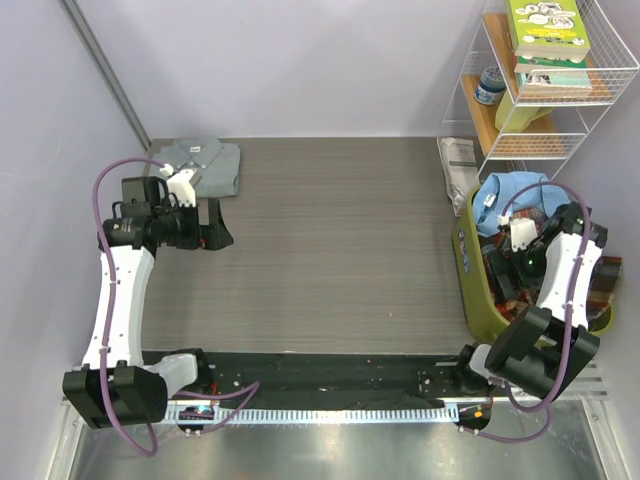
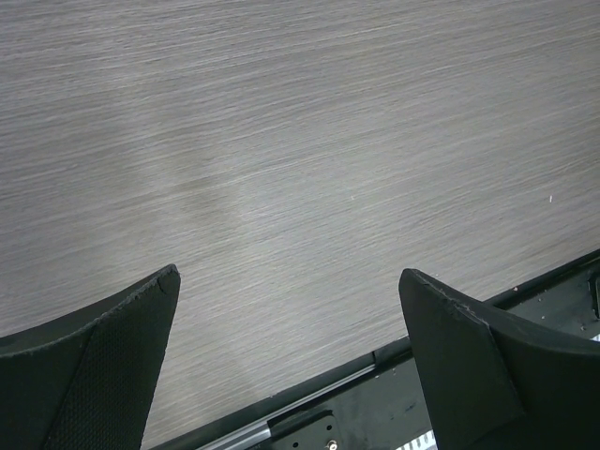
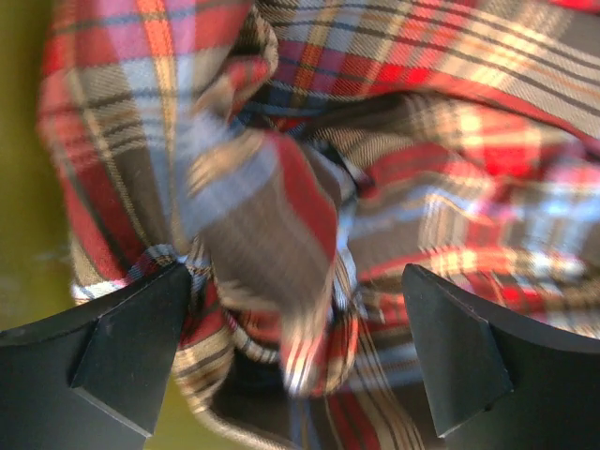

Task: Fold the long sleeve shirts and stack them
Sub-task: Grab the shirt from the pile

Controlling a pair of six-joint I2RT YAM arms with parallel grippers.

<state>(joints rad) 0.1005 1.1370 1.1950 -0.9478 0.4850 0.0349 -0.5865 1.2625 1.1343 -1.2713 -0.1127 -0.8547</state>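
The plain pale grey long sleeve shirt (image 1: 205, 165) lies folded at the table's far left corner. Just in front of it my left gripper (image 1: 218, 235) hovers open over bare tabletop, its fingers (image 2: 94, 375) wide apart with nothing between them (image 2: 291, 281). The plaid long sleeve shirt (image 3: 309, 159) lies crumpled in the olive-green basket (image 1: 475, 290) on the right; a bit of it shows at the basket's right side (image 1: 603, 285). My right gripper (image 1: 503, 268) is down in the basket, open, with a bunched fold of plaid cloth between its spread fingers (image 3: 295, 281).
A blue cloth (image 1: 510, 195) lies at the far end of the basket. A wire shelf (image 1: 600, 90) with books (image 1: 545, 30) stands at the back right. A black strip (image 1: 330, 380) runs along the near table edge between the arm bases.
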